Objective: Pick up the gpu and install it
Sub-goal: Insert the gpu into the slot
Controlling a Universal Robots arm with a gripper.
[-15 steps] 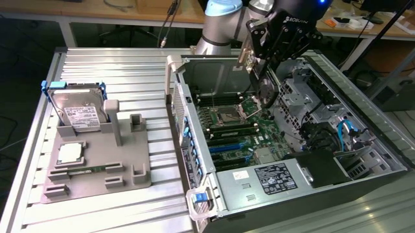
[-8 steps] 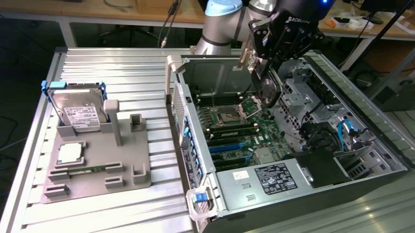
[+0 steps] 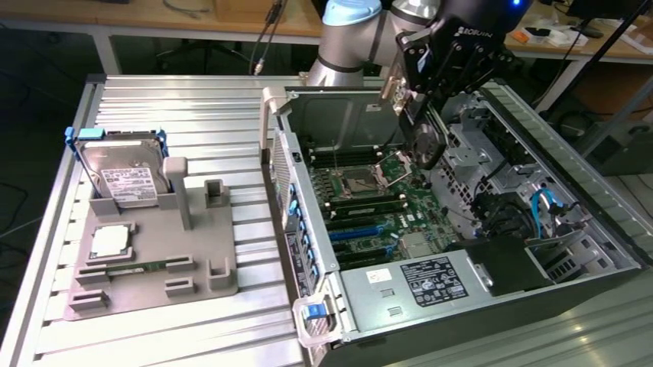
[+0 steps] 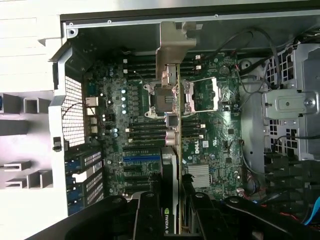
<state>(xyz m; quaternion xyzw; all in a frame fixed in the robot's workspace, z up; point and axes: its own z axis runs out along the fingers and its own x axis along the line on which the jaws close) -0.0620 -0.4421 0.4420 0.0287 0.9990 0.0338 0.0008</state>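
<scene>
On the exterior view's left, the hard drive point(image 3: 121, 180) stands in its fixture point(image 3: 153, 267), well apart. Over the open case point(image 3: 306, 229), the gripper point(image 3: 420, 115) is clamped on the gpu point(image 3: 427, 147). It hangs edge-on above the motherboard point(image 3: 357, 200) and appears crosswise to the blue slots point(image 3: 359, 232).

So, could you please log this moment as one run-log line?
tool: shut on gpu | gpu: over motherboard in open computer case | install: not yet seated
</scene>
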